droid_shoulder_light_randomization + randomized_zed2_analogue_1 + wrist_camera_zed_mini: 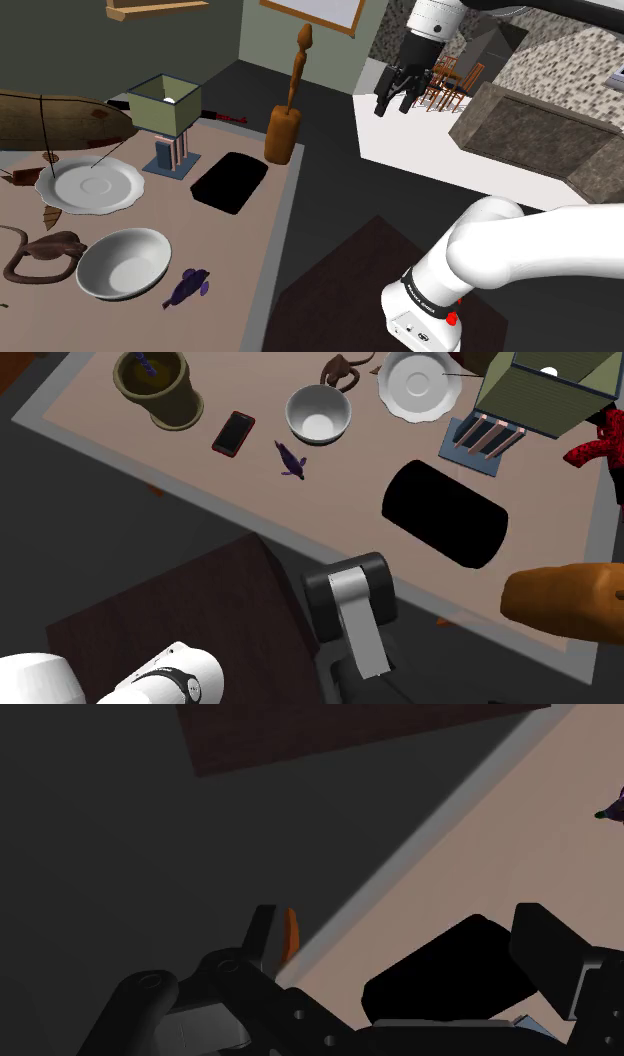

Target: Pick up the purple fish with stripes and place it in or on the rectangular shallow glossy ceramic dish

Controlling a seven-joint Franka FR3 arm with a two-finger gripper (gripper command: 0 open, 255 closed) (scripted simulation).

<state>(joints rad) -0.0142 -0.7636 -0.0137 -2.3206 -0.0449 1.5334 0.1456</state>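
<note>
Shoulder view: gripper (395, 101) high, fingers (384, 102) wide, fish (188, 287) near a bowl (123, 263) — second exterior view: fish well apart from the black dish (445, 514) — wrist view: dish ahead, so the gripper should likely swing over and pinch the fish's narrow body.

Soft, even light falls on the table (232, 242). The floor (100, 824) beside it looks dim and grey. The white bowl (122, 263) has gentle shade inside.
</note>
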